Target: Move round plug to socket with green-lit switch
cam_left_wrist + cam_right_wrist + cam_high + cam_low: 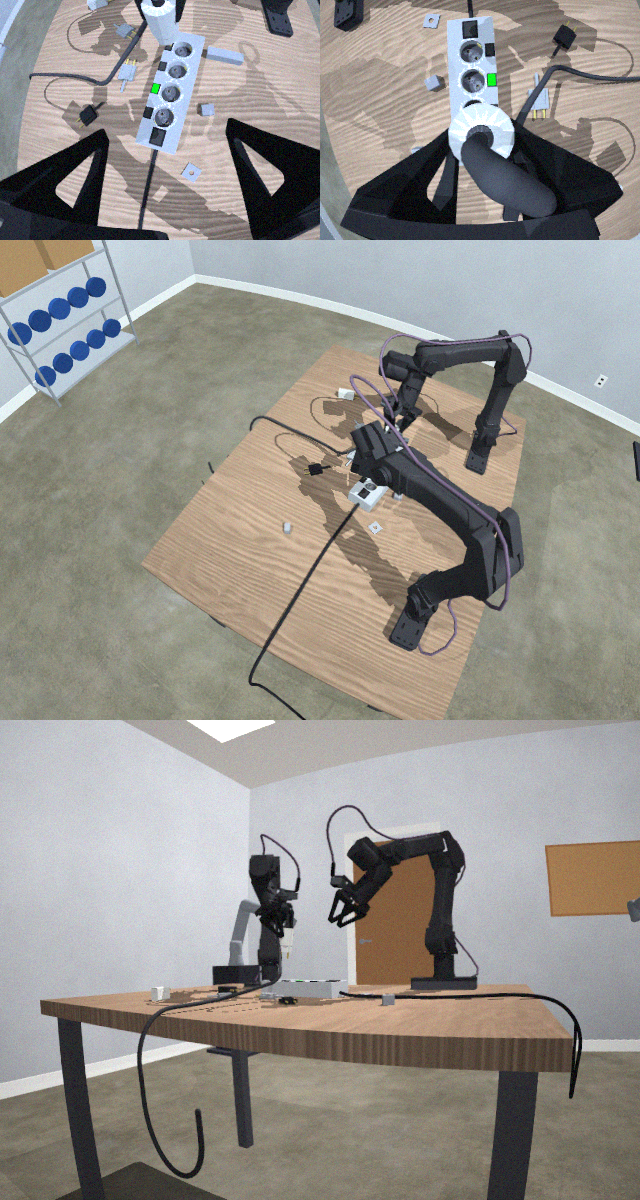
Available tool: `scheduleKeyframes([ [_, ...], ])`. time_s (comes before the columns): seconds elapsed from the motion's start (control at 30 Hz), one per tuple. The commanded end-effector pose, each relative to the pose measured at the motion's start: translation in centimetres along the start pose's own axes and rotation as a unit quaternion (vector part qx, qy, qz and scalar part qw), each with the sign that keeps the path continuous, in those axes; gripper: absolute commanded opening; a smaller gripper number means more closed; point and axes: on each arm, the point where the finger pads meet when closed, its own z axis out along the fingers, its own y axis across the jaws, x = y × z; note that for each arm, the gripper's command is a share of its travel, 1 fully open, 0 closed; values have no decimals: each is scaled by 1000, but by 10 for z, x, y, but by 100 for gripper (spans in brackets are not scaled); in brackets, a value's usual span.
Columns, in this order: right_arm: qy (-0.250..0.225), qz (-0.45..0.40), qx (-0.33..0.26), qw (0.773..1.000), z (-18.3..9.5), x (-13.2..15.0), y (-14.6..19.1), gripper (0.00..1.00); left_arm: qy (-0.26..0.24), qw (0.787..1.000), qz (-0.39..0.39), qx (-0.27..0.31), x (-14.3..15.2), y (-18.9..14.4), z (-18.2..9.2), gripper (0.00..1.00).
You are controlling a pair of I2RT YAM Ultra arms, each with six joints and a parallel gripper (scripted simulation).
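Note:
The white round plug (288, 939) (161, 22) (485, 115) is out of the strip, prongs down, held in the air above the strip's far end. My right gripper (287, 926) (482, 128) is shut on it; its thick dark cord rises from its top. The white power strip (368, 500) (320, 989) (181, 129) (455, 65) lies flat on the table. The green-lit switch (156, 88) (491, 80) is beside an empty socket (170, 93) (472, 81), second from the strip's cable end. My left gripper (335, 923) (165, 130) is open and empty, raised above that end.
A black plug (314, 468) (88, 115) (564, 37) and a grey plug (127, 72) (540, 98) lie beside the strip, near the round plug's cord. On the other side are a grey bar (225, 55), a small cube (207, 109) (434, 82) and a square plate (377, 525) (191, 173).

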Motion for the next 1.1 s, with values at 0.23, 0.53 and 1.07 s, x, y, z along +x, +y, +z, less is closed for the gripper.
scheduleKeyframes([
  [0.23,-18,8,21,1000,17,-45,-1,35,-61,974,-161,-149,-31,-48,-94,100],
  [0.53,-20,-9,12,1000,45,-59,11,35,-146,950,-213,-174,-38,-70,-142,100],
  [1.07,-16,-6,1,1000,53,-56,15,35,-187,944,-213,-168,-46,-80,-161,100],
])
